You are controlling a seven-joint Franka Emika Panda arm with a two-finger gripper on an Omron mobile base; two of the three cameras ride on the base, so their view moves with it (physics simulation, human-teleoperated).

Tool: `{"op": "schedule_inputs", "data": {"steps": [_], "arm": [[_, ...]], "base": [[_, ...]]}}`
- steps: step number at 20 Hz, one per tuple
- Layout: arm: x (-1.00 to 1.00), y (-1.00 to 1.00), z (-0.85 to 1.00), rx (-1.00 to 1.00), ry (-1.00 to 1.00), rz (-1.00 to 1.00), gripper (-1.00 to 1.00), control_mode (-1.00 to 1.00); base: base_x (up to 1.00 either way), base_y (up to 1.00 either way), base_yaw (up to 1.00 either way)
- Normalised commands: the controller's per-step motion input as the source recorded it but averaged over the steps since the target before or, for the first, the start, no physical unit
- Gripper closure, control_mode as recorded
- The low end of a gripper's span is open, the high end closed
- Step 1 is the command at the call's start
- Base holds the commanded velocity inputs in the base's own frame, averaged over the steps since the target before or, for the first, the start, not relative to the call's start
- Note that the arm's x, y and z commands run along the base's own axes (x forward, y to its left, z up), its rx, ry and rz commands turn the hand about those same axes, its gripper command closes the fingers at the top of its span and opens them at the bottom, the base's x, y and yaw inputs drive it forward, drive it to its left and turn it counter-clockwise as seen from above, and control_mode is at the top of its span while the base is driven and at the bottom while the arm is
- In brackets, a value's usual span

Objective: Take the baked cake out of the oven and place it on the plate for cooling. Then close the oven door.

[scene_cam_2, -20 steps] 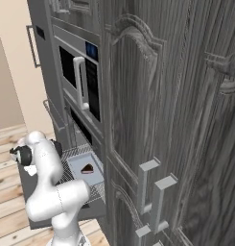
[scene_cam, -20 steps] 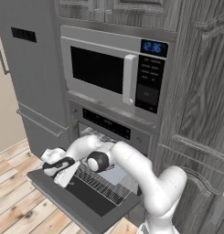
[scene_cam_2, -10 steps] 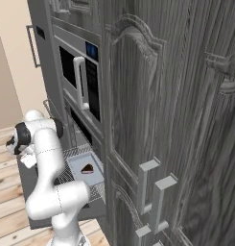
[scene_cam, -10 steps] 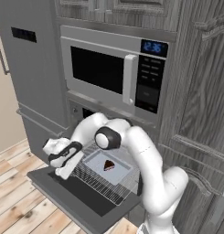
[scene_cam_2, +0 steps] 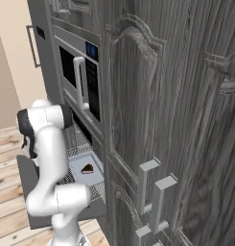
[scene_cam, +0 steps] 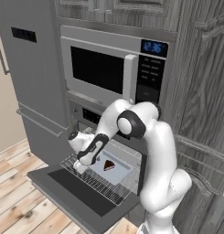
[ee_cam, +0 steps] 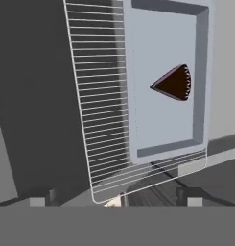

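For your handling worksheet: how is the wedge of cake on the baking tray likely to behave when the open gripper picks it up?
The cake is a small dark wedge, so probably light. It looks soft, so a hard squeeze may crumble it. It lies flat on the smooth tray, so a push would likely slide it rather than roll it. The gripper is beside it, not touching.

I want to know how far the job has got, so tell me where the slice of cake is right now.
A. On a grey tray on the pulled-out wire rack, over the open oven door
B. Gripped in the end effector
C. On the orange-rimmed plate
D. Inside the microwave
A: the dark cake slice lies on the grey tray on the wire rack above the lowered oven door, with the open end effector beside it, holding nothing.
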Motion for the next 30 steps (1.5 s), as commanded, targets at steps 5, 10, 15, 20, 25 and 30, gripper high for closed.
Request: {"op": "schedule_inputs", "data": {"steps": [5,10,15,20,25,30], "arm": [[-0.09,-0.18,0.32,0.16,-0.05,0.0,-1.0,-1.0],[-0.03,-0.06,0.25,0.12,0.0,0.0,-1.0,-1.0],[0.0,-0.06,0.22,0.1,0.0,0.0,-1.0,-1.0],[0.0,0.0,0.08,0.05,0.0,0.0,-1.0,-1.0],[0.0,0.0,0.0,0.0,0.0,0.01,-1.0,-1.0],[0.0,0.06,-0.02,-0.09,0.0,0.14,-1.0,-1.0]], "base": [[0.0,0.0,0.0],[0.0,0.0,0.0],[0.0,0.0,0.0],[0.0,0.0,0.0],[0.0,0.0,0.0],[0.0,0.0,0.0]]}}
